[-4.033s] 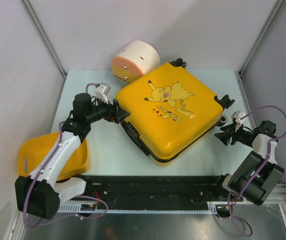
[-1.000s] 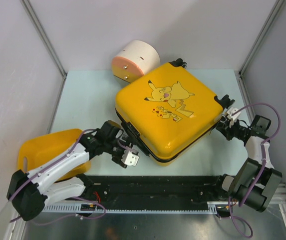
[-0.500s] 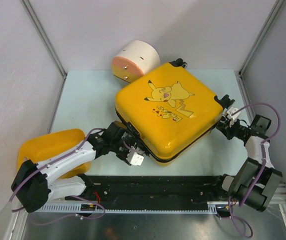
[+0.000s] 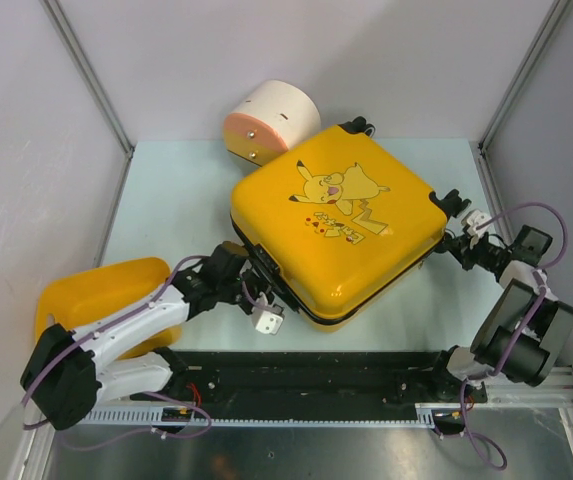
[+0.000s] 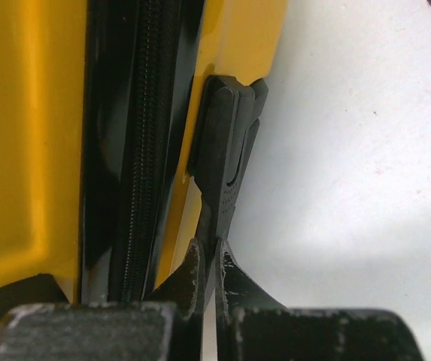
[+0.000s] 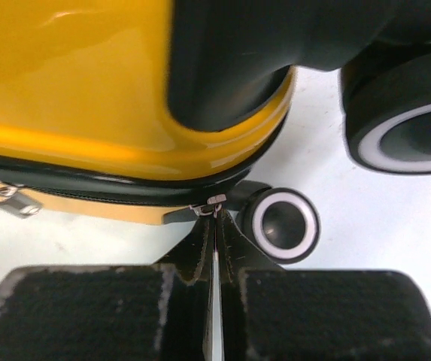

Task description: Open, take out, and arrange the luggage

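Note:
The luggage point(image 4: 336, 220), a glossy yellow hard-shell suitcase with a Pikachu print, lies flat and closed at the table's middle. My left gripper point(image 4: 257, 291) is at its near-left edge, shut on the black side handle point(image 5: 226, 143). In the left wrist view the gripper point(image 5: 213, 244) pinches the handle's lower end beside the black zipper point(image 5: 136, 150). My right gripper point(image 4: 456, 246) sits at the suitcase's right corner by the wheels. In the right wrist view that gripper point(image 6: 215, 218) is shut on a small metal zipper pull point(image 6: 216, 201).
A cream-and-orange cylindrical container point(image 4: 271, 122) lies behind the suitcase at the back. A plain yellow tub point(image 4: 96, 300) sits at the near left under my left arm. Small suitcase wheels point(image 6: 285, 224) are right beside my right fingers. Enclosure walls stand on both sides.
My left gripper has gone from open to shut on the side handle. My right arm has shifted slightly to the right and its gripper has gone from half open to shut on the zipper pull.

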